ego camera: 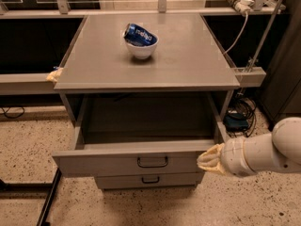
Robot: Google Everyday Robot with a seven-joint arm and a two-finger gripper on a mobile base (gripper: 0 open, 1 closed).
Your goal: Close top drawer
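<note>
The top drawer (108,163) of the grey cabinet is pulled far out; its deep dark box is empty and its flat grey front carries a dark loop handle (152,162). My gripper (208,159), with cream-coloured fingertips on a white arm coming from the right, sits at the right end of the drawer front, touching or nearly touching it. Below the top drawer a narrower drawer front (148,180) with a small handle shows.
A white bowl (141,48) holding a crushed blue can (139,35) stands on the cabinet top (188,60). Cables and a dark box (236,122) lie on the speckled floor at right. A black frame leg (47,206) is at lower left.
</note>
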